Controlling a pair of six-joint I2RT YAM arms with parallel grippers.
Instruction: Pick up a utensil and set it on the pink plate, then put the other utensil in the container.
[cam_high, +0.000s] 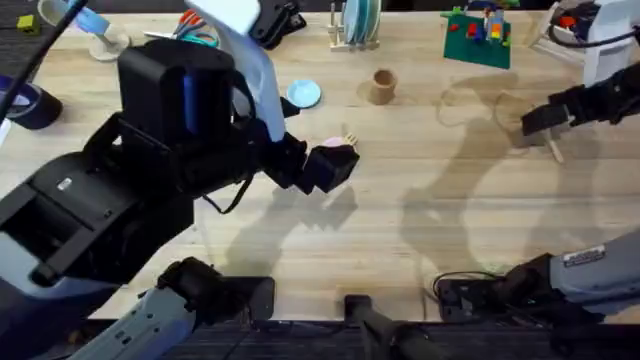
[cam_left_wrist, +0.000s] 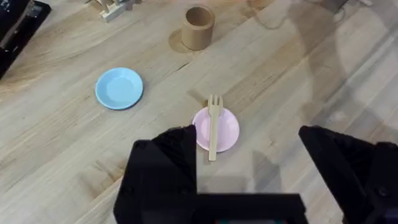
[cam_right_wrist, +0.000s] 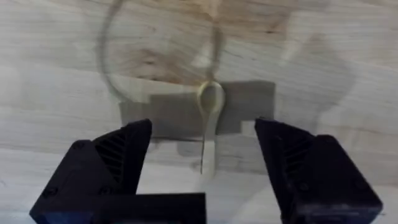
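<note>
1. The table (cam_high: 420, 250) was light wood with long grain lines, and a looped cable shadow showed at the right of the overhead picture.
2. Along the top edge of the overhead picture stood a rack of plates (cam_high: 358, 25) and a green toy block set (cam_high: 478, 35).
3. At the left of the overhead picture the left arm looked big and dark. The left gripper (cam_high: 335, 165) hung near the middle of the picture, right above the pink plate (cam_left_wrist: 225, 130).
4. In the left wrist view the left gripper (cam_left_wrist: 249, 158) had its two black fingers (cam_left_wrist: 168, 162) spread wide apart, with nothing between them.
5. The light-blue plate (cam_left_wrist: 119, 88) lay at the upper left of that view, well apart from the pink plate.
6. The fork (cam_left_wrist: 213, 126) lay across the pink plate. Its long side ran up and down in the picture. Its tines pointed to the top, past the rim, toward the container (cam_left_wrist: 199, 27).
7. The container (cam_high: 383, 85) stood upright above the middle of the overhead picture.
8. At the right of the overhead picture the right gripper (cam_high: 540, 125) sat low over the stick utensil (cam_high: 553, 148).
9. In the right wrist view the stick utensil (cam_right_wrist: 209, 124) lay flat on the wood, running up and down, with its rounded end toward the top.
10. The right gripper (cam_right_wrist: 202, 171) was wide open, one finger on each side of the stick, not touching it.
</note>
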